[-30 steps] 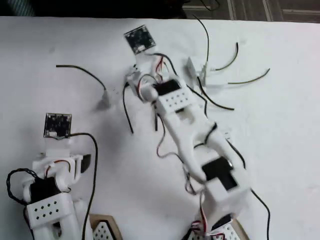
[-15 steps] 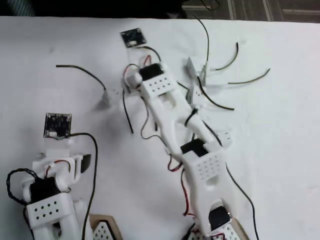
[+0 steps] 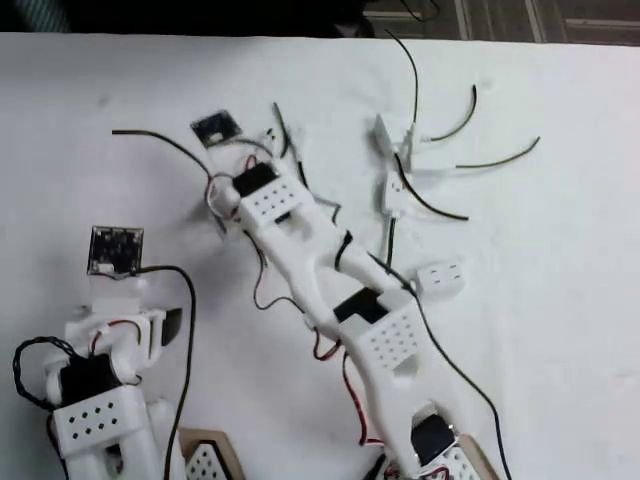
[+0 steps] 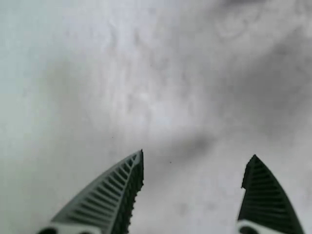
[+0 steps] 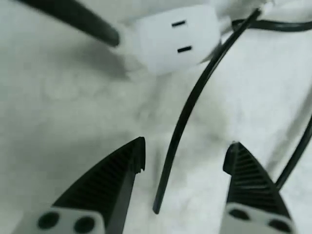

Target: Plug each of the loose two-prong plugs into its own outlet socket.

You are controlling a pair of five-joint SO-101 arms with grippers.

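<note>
Socket (image 5: pixel 170 36), white, 2-slot, right tool (image 5: pixel 187 144) spread astride thin cord (image 5: pixel 187 114), left tool (image 4: pixel 195 161) spread

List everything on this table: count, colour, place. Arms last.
table: one, white, under everything.
corded socket: one, white, two slots, just ahead of the right gripper.
socket blocks: at least three, white, right of the outstretched right arm.
thin cord: one, black, loose end under the right gripper.
other cords: several, dark, around the far blocks.
right gripper: one, black, open, left of centre.
left gripper: one, black, open, above the table's near left.
</note>
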